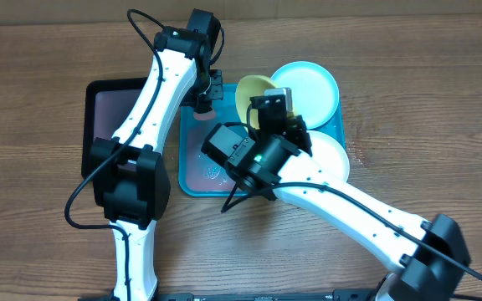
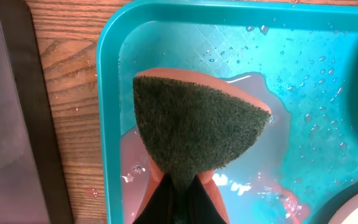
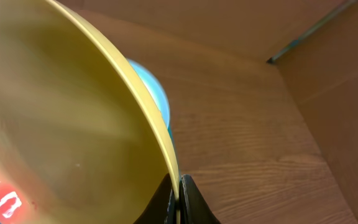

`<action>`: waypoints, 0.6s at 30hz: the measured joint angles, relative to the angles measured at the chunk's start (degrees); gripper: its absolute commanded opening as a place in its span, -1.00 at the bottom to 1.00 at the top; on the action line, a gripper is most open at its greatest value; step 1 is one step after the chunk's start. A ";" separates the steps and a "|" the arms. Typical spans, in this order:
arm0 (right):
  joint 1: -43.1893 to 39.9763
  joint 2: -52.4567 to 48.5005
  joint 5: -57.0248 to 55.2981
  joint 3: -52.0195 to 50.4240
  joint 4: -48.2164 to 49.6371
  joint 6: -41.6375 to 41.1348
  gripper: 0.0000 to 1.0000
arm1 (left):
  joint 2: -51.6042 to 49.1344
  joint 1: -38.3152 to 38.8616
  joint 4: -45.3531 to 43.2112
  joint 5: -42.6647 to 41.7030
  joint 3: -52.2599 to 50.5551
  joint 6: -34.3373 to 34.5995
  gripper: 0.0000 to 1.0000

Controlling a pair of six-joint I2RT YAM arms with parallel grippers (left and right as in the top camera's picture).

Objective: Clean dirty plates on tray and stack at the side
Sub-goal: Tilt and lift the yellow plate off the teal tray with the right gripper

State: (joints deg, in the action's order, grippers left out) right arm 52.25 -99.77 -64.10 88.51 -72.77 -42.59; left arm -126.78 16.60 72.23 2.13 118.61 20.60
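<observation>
Overhead, the right hand (image 1: 266,115) tilts the yellow-green plate (image 1: 251,90) up over the tray (image 1: 192,180), facing the left hand (image 1: 207,94), probably for wiping. The blue plate (image 1: 308,84) and white plate (image 1: 335,155) lie at the tray's right end. In the left wrist view, that hand pinches a sponge (image 2: 197,130) above pink water (image 2: 253,180). In the right wrist view, the fingers are pressed onto the plate's rim.

The right arm (image 1: 341,201) hides much of the white plate (image 1: 335,155) (and part of the yellow-green plate (image 1: 248,94)).
</observation>
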 measured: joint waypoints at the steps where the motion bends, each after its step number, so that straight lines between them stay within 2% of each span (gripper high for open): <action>1: -0.02 0.72 -0.72 0.00 0.00 -0.07 -0.93 | 0.00 0.00 0.00 0.00 0.00 0.00 -0.92; 8: 0.42 2.82 -6.12 0.00 -0.28 -0.28 -0.93 | 0.00 0.00 0.00 0.00 0.00 0.00 -0.92; 18: 5.38 2.82 -13.40 0.00 -0.79 -0.31 -0.93 | 0.00 0.00 0.00 0.00 0.00 0.00 -0.91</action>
State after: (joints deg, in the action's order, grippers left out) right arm 57.63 -96.95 -77.49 88.51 -73.56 -42.89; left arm -126.78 16.60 72.23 2.13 118.61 20.60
